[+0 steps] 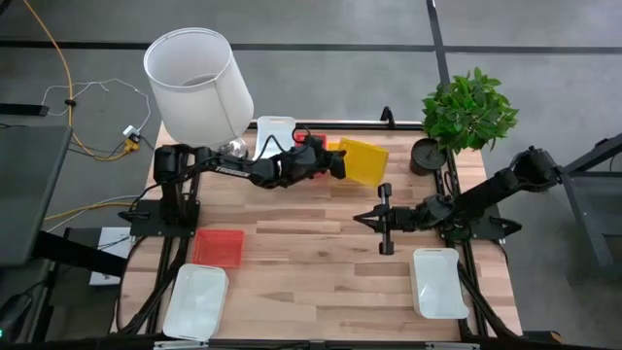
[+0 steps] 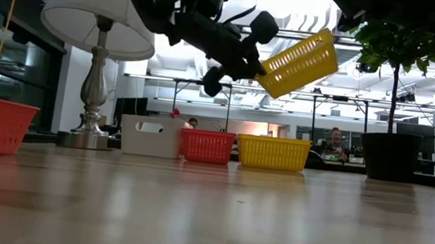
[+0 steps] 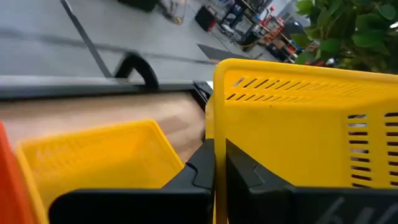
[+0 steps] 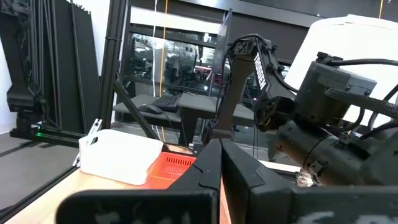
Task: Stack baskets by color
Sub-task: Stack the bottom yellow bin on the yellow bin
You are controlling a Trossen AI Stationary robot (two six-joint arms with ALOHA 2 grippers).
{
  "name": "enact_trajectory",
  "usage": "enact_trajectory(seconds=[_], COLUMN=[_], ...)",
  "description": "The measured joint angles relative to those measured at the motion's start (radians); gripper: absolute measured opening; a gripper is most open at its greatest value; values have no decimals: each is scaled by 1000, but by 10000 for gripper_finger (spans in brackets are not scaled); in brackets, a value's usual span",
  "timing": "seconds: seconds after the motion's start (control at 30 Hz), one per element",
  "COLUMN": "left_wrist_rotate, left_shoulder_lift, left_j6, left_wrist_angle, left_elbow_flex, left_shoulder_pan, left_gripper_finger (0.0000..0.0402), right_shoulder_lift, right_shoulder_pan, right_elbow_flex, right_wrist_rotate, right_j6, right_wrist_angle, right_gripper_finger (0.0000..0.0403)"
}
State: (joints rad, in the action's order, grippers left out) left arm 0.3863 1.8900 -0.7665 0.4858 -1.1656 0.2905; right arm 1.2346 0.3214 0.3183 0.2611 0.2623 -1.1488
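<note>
Above the wooden desk (image 1: 321, 253), a lifted basket.
Left pincer (image 1: 340, 162) clamped on a tilted, slotted yellow plastic basket (image 1: 364, 160); right pincer (image 1: 362, 220) together, empty.

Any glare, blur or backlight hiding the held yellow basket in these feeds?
High view: even light, the yellow perforated plastic basket shows clearly in the left end effector. Low view: bright ceiling lights behind silhouette the arm, and the near wooden tabletop is soft and shiny. Left wrist view: the basket fills the right half of the frame, slightly blurred. Right wrist view: no yellow basket shows; the shut right end effector is dark.
</note>
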Motion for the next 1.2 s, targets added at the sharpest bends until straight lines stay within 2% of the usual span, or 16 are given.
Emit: enact_trajectory(seconds=[0.13,0.37,0.5,0.6,0.67,0.77,0.9,1.1,1.2], left_wrist_rotate=[-10,147,212,239,317,389,385,278,275], left_shoulder_lift=[0,0,1,40,62,79,87,125,151], left_j6=[-7,-61,-56,62,125,140,110,-37,-80], left_wrist_angle=[-8,-34,-164,-293,-433,-506,-520,-540,-541], left_elbow_flex=[0,0,-57,-151,-209,-264,-269,-269,-268], left_shoulder_pan=[7,11,10,-1,-7,-11,11,46,52], left_gripper_finger=[0,0,0,0,0,0,0,0,0], right_shoulder_lift=[0,0,0,0,0,0,0,0,0], right_shoulder_pan=[0,0,0,0,0,0,0,0,0], right_elbow_flex=[0,0,0,0,0,0,0,0,0], right_wrist_rotate=[1,16,52,71,69,69,68,64,64], right_j6=[-3,-3,-2,0,-5,-18,-19,-26,-26], right_wrist_angle=[0,0,0,0,0,0,1,1,2], right_gripper_finger=[0,0,0,0,0,0,0,0,0])
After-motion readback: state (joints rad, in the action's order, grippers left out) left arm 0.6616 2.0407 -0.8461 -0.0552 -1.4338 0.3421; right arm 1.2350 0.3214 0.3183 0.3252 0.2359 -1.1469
